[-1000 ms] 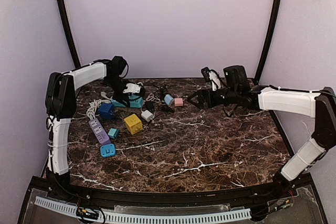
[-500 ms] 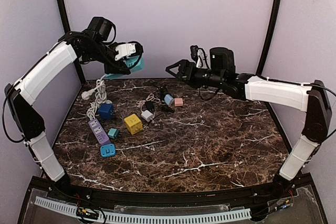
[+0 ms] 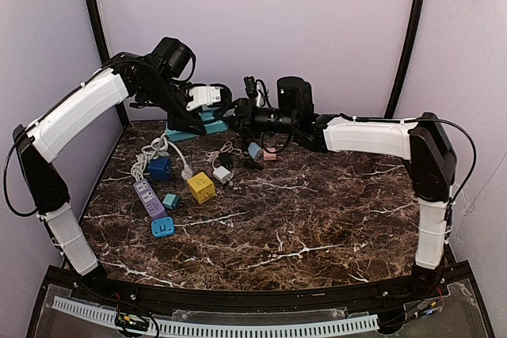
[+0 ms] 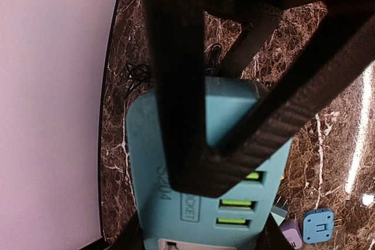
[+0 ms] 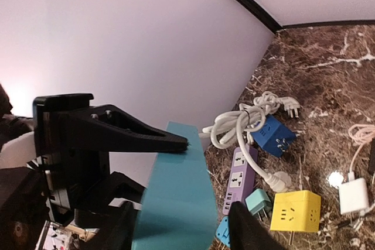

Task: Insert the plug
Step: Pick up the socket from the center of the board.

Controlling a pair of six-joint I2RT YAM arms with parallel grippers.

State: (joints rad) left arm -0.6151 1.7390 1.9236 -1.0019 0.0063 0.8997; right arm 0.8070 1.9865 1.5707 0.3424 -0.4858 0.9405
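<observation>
The left gripper (image 3: 204, 112) pinches the teal strip (image 3: 190, 128) aloft over the far-left corner of the table (image 3: 333, 227). The right gripper (image 5: 179, 229) has its jaws straddling the strip's free end; contact unclear. A skewed squeeze could twist the strip loose.

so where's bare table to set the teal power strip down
The whole right half of the marble table is bare, as is the front band between the yellow socket cube and the near edge. The back left is crowded: purple power strip, blue cube, white cable.
</observation>
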